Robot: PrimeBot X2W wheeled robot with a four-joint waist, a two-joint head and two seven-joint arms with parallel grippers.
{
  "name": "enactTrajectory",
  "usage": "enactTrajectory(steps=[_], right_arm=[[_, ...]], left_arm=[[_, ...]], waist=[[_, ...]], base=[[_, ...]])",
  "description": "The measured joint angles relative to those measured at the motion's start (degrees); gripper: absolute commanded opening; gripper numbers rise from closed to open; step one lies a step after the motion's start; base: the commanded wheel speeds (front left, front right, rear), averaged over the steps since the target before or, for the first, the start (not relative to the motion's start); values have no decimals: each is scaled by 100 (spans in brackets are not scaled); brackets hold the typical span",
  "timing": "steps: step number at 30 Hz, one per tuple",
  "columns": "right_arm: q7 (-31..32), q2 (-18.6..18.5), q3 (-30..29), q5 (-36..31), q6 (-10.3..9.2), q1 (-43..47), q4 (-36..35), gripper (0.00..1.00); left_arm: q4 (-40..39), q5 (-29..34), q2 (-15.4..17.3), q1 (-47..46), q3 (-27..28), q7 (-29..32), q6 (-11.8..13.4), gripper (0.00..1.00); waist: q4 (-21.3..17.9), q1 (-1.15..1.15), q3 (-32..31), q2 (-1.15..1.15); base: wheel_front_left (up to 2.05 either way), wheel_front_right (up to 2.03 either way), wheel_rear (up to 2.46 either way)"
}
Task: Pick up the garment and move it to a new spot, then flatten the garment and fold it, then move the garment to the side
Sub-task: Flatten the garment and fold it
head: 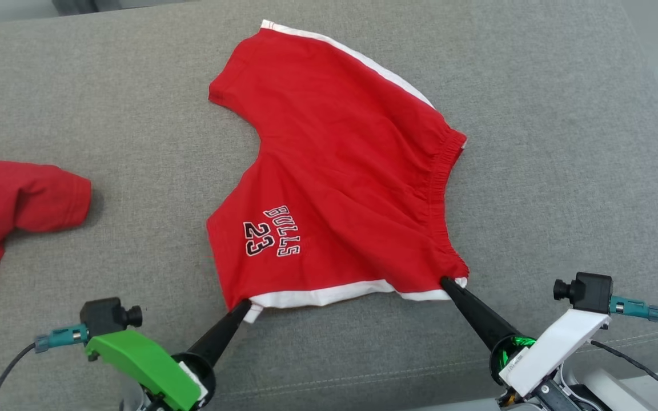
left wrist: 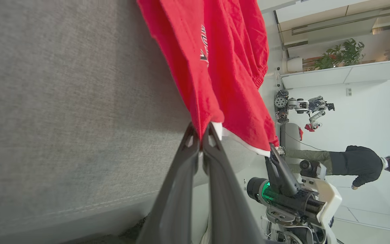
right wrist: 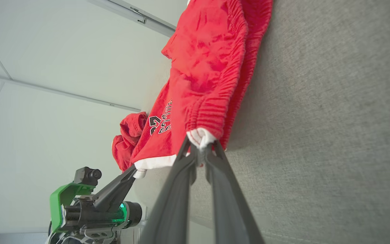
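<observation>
The garment [head: 334, 171] is red with white trim, a gathered elastic edge and black "BULLS 23" lettering, spread flat on the grey upholstered surface [head: 557, 188]. My left gripper [head: 244, 305] is shut on its near left corner at the white hem. My right gripper [head: 446, 282] is shut on the near right corner by the gathered edge. In the left wrist view my left gripper [left wrist: 201, 133] pinches the garment [left wrist: 222, 67] hem, and my right gripper [left wrist: 272, 149] shows beyond. In the right wrist view my right gripper [right wrist: 200, 146] clamps a white fold of the garment [right wrist: 205, 67]; my left gripper [right wrist: 132, 170] holds the other corner.
A second crumpled red cloth [head: 15, 200] lies at the surface's left edge, also visible as the red cloth [right wrist: 127, 135]. The stitched front edge [head: 329, 379] of the surface runs under my grippers. A person [left wrist: 361, 164] and another robot [left wrist: 300, 105] stand off to the right in the room.
</observation>
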Motion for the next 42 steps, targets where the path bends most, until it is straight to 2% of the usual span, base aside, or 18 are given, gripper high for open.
enactTrajectory(steps=[3,8,14,20,26,36,42], right_arm=[[80,-16,92,41,73,40,-114,0],[410,-142,459,105,175,254,-308,0],[534,-410,472,160,175,468,-347,0],[570,-571,398,372,190,663,-448,0],[744,-564,598,742,301,1010,-724,0],[764,-601,590,801,370,1188,-1054,0],[758,-579,482,799,376,1059,-1207,0]], left_arm=[[-167,23,238,175,132,27,13,0],[-565,-37,578,463,655,-5,85,0],[-918,-149,893,750,1053,-51,114,0],[-1414,-165,1033,954,1215,-65,114,0],[-1890,-207,1127,1385,1299,-108,114,0],[-2201,-204,1224,1797,1480,-216,157,0],[-2428,-99,1540,1688,1729,-199,208,0]], waist=[[49,0,-69,0],[129,0,-156,0],[113,0,-134,0],[47,0,-93,0],[23,0,-71,0],[25,0,-4,0],[-35,0,86,0]], base=[[0,0,0],[0,0,0],[0,0,0],[0,0,0],[0,0,0],[0,0,0],[0,0,0]])
